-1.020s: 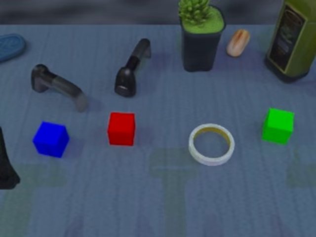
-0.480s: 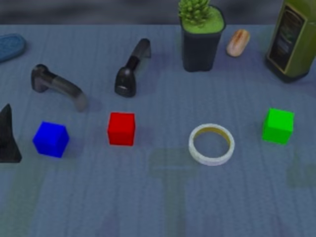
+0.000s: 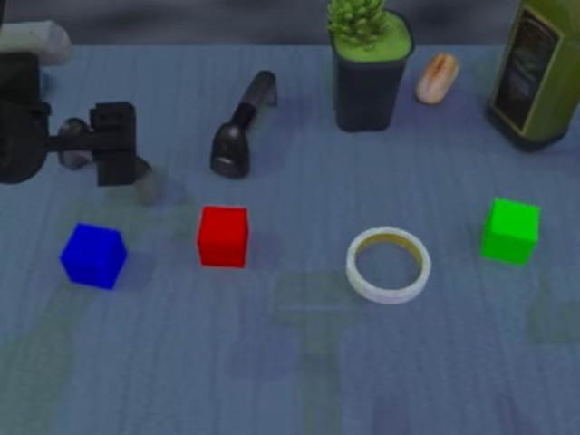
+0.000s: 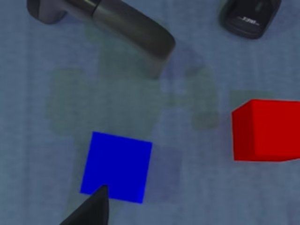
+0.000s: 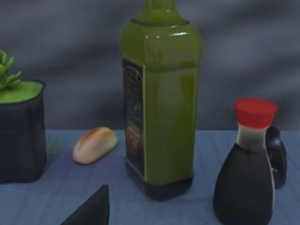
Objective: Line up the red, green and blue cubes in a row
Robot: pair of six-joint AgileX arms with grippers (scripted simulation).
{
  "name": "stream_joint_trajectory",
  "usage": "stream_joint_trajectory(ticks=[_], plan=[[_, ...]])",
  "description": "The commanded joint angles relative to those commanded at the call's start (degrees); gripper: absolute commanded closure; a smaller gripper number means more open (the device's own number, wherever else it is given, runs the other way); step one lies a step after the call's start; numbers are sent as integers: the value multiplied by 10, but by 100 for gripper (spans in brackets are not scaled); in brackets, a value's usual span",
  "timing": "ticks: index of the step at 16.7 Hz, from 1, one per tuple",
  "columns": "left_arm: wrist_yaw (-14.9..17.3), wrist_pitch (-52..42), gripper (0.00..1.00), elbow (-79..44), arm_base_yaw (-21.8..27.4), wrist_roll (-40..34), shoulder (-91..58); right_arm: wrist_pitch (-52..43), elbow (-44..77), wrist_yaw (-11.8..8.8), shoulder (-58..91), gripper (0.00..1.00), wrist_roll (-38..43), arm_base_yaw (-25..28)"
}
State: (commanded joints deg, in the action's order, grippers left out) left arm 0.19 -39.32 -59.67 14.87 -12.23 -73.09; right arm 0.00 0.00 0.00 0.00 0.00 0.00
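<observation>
**Q:** What lies nearest the camera side of the counter (image 3: 299,381)?

**A:** Bare cloth only. Next comes a rough line of four things: the blue cube (image 3: 92,255) at the left, the red cube (image 3: 223,236) to its right and apart from it, the white tape ring (image 3: 388,264) lying flat, and the green cube (image 3: 510,230) far to the right. No two of them touch.

**Q:** Where is the left tool, and how does it stand?

**A:** The left tool (image 3: 113,143) hangs above the left side of the counter, just beyond the blue cube and over a grey scanner handle (image 4: 117,28). In the left wrist view one dark fingertip (image 4: 91,211) overlaps the cube's near edge; the gap between the fingers cannot be told, and it appears to hold nothing.

**Q:** And the right tool?

**A:** It is out of the top view. The right wrist view shows only one dark fingertip (image 5: 91,211), so its spread cannot be told.

**Q:** What stands farthest back?

**A:** A black barcode scanner (image 3: 240,127), a potted plant (image 3: 370,63), a bread roll (image 3: 437,77) and a green bottle (image 3: 539,72). The right wrist view adds a red-capped sauce bottle (image 5: 246,173).
</observation>
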Motion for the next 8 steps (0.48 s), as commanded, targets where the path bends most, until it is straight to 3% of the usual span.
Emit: stream_joint_trajectory(ticks=[8], plan=[[2,-223,0,-340,85,-69,-433,0,0,0,0,0,0,0]])
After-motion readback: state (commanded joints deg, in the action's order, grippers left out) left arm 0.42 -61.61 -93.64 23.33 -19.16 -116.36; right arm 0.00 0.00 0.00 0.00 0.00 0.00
